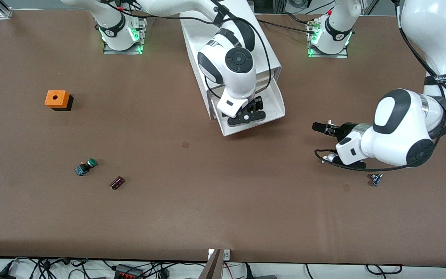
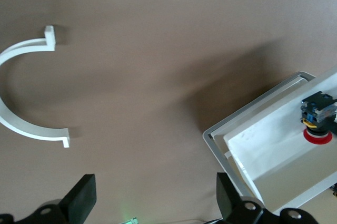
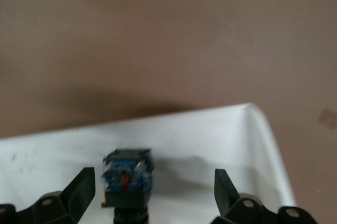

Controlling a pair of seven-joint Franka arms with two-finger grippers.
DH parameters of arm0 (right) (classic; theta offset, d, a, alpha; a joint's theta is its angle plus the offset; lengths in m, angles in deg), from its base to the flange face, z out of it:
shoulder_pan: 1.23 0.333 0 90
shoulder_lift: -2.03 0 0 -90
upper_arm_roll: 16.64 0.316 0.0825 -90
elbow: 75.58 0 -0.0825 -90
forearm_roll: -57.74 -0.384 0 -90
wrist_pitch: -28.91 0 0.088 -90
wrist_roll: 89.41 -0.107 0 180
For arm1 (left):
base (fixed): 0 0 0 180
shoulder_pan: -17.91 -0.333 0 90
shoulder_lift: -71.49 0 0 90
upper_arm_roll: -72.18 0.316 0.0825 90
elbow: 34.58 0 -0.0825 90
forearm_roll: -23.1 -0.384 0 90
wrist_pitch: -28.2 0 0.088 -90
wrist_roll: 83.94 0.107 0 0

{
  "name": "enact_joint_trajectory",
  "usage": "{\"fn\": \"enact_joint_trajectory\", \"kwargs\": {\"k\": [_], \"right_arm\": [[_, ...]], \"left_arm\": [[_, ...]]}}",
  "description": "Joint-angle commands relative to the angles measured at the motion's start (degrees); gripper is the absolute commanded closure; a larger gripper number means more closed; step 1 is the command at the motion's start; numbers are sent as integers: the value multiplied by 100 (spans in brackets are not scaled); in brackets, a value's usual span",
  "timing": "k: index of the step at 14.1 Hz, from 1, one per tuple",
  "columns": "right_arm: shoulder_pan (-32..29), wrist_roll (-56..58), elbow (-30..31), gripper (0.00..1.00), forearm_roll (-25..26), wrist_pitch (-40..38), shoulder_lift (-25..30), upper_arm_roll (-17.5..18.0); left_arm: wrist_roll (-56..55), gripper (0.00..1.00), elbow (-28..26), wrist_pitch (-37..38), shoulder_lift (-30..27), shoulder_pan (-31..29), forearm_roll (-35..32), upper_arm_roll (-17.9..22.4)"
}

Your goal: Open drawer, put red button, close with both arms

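Note:
The white cabinet (image 1: 223, 38) lies at the middle of the table with its drawer (image 1: 279, 104) pulled out toward the front camera. The red button (image 2: 317, 124) lies in the drawer, red cap and black-and-blue body showing. My right gripper (image 1: 246, 116) hangs open just over the drawer and hides the button in the front view. In the right wrist view the button (image 3: 126, 182) sits between the open fingers (image 3: 79, 195), not gripped, on the drawer floor (image 3: 210, 129). My left gripper (image 1: 321, 142) is open and empty over bare table beside the drawer (image 2: 274, 150), toward the left arm's end.
An orange box (image 1: 57, 99), a green-capped button (image 1: 86, 167) and a small dark part (image 1: 117, 182) lie toward the right arm's end. A small blue part (image 1: 376, 179) lies near the left arm. A white C-shaped piece (image 2: 21, 124) lies on the table by my left gripper (image 2: 155, 203).

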Motion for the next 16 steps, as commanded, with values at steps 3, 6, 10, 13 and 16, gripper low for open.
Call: {"fn": "enact_joint_trajectory", "kwargs": {"k": [3, 6, 10, 13, 16], "right_arm": [[-316, -29, -25, 0, 72, -181, 505, -659], [-596, 6, 10, 0, 72, -356, 751, -994], [-1632, 1653, 28, 0, 55, -1348, 874, -1012], [-2415, 2658, 342, 0, 28, -1412, 1102, -1012], [-3162, 3421, 529, 0, -77, -1456, 1261, -986]], "left_arm": [[-393, 0, 301, -43, -5, 227, -166, -14], [-1306, 0, 204, -833, 135, 500, -184, -22], [-3019, 0, 187, -1623, 381, 1316, -805, -22], [-4171, 0, 169, -2230, 715, 1757, -1062, -23], [-4684, 0, -172, -2416, 655, 1924, -1063, -66]]}}
